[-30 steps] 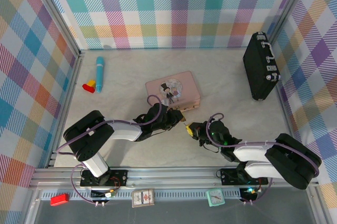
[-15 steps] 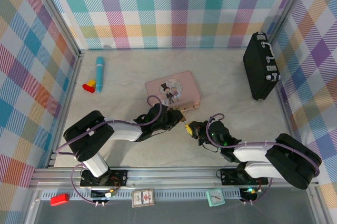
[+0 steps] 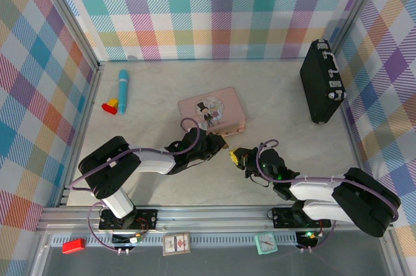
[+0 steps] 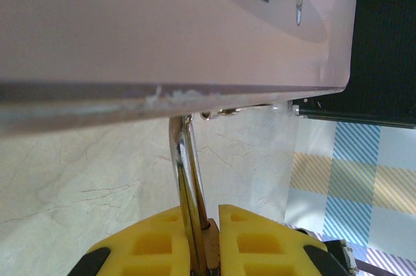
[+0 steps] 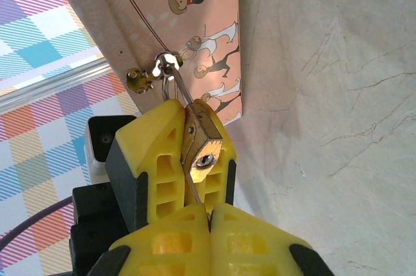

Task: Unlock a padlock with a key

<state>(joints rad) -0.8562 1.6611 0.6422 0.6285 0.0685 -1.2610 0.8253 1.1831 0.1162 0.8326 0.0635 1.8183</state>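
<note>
Two yellow-fingered grippers meet near the middle of the pale marbled table, just in front of the pink illustrated tin box. A black hard case with silver latches stands well apart at the far right wall. A blue tube and a small red-and-yellow block lie at the far left.

The left gripper is clamped on the small brass padlock. Its fingers flank the body on both sides and leave the keyhole face and a long side bare. The thin silver shackle runs up to the tin's front edge and hooks through the small metal loop there, so the tin's wall stands close behind the lock.

The right gripper faces the keyhole with its fingers pressed together on the thin dark metal key. The key's shaft reaches the padlock's face just beside the keyhole; whether the tip has entered cannot be told.
</note>
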